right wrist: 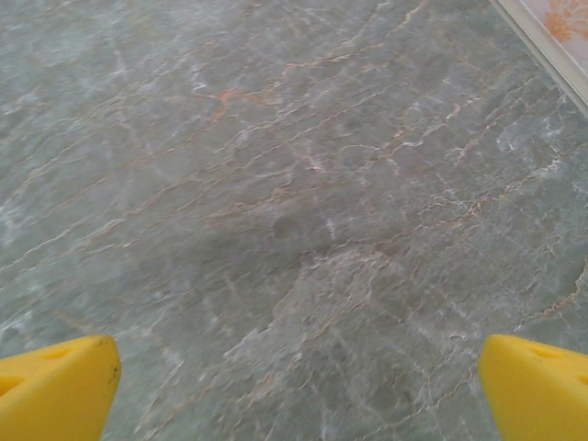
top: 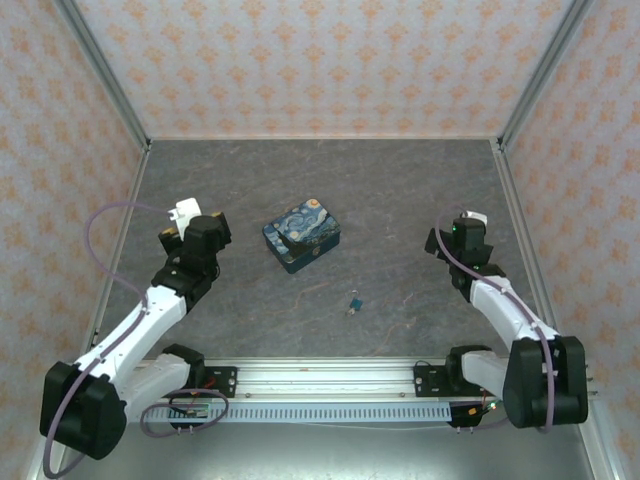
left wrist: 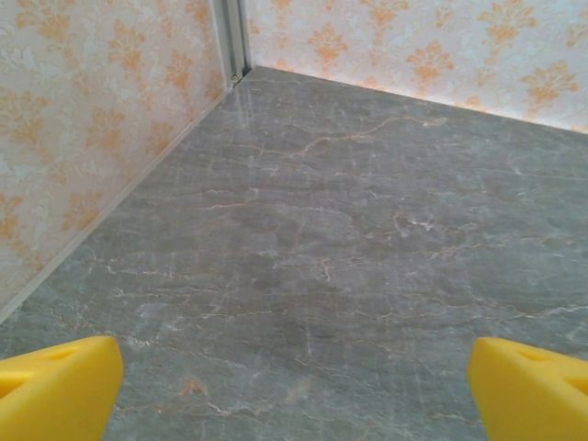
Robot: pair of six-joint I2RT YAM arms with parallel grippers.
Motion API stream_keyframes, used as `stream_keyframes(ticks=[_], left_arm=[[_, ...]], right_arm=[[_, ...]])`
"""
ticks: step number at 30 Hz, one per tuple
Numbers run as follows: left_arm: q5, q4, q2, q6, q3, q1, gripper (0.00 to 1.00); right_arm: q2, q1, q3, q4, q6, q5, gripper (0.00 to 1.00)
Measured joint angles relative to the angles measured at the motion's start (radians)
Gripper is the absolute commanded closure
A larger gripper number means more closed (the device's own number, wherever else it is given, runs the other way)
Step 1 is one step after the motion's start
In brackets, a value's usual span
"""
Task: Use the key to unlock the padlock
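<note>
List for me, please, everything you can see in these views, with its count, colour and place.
box: one, blue with yellow swirls, mid-table, set at an angle.
padlock: one, teal-green, tiny, on the table nearer than the box and to its right.
key: one, pale metallic sliver, right beside the padlock; too small to tell if they touch.
table: one, grey marbled.
walls: three, pale with orange ornaments, at left, far and right.
rail: one, silver, near edge.
left arm: one, white and black.
right arm: one, white and black.
left end effector: one, yellow fingers, open, over the table's left side.
right end effector: one, yellow fingers, open, over the table.
</note>
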State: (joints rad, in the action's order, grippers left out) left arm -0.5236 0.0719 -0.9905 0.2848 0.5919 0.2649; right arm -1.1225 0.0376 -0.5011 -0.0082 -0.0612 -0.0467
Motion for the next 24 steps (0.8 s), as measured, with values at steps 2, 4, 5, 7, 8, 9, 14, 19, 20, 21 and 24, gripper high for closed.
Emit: stream_keyframes(ticks=[2, 4, 5, 7, 8, 9, 14, 19, 20, 21, 24], left_arm=[[-0.002, -0.041, -0.031, -0.015, -0.021, -0.015, 0.03], [-0.002, -0.078, -0.061, -0.026, -0.045, -0.032, 0.03], [-0.002, -0.089, -0.074, -0.032, -0.052, -0.040, 0.03], [-0.001, -0.119, -0.095, -0.056, -0.064, -0.052, 0.03], [0.000, -0.136, -0.099, -0.069, -0.069, -0.056, 0.03], [0.003, -0.154, -0.101, -0.081, -0.075, -0.061, 0.03], [0.037, -0.271, -0.112, -0.144, -0.125, -0.090, 0.03], [0.103, -0.383, -0.122, -0.205, -0.204, -0.108, 0.03], [0.117, -0.401, -0.127, -0.214, -0.213, -0.111, 0.03], [0.131, -0.423, -0.131, -0.224, -0.220, -0.116, 0.03], [0.171, -0.499, -0.156, -0.241, -0.232, -0.132, 0.03]], right_arm=[[-0.032, -0.013, 0.038, 0.100, 0.008, 0.003, 0.01], [-0.069, -0.015, 0.073, 0.202, 0.015, 0.009, 0.01], [-0.088, -0.015, 0.084, 0.240, 0.016, 0.009, 0.01], [-0.123, -0.016, 0.101, 0.321, 0.025, 0.011, 0.01], [-0.135, -0.017, 0.108, 0.362, 0.030, 0.013, 0.01], [-0.148, -0.017, 0.114, 0.406, 0.034, 0.017, 0.01], [-0.229, -0.019, 0.116, 0.591, 0.064, 0.036, 0.01], [-0.372, -0.031, 0.123, 0.766, 0.079, 0.063, 0.01], [-0.390, -0.034, 0.122, 0.768, 0.082, 0.074, 0.01], [-0.397, -0.035, 0.122, 0.765, 0.083, 0.080, 0.01], [-0.399, -0.040, 0.112, 0.765, 0.086, 0.094, 0.01]])
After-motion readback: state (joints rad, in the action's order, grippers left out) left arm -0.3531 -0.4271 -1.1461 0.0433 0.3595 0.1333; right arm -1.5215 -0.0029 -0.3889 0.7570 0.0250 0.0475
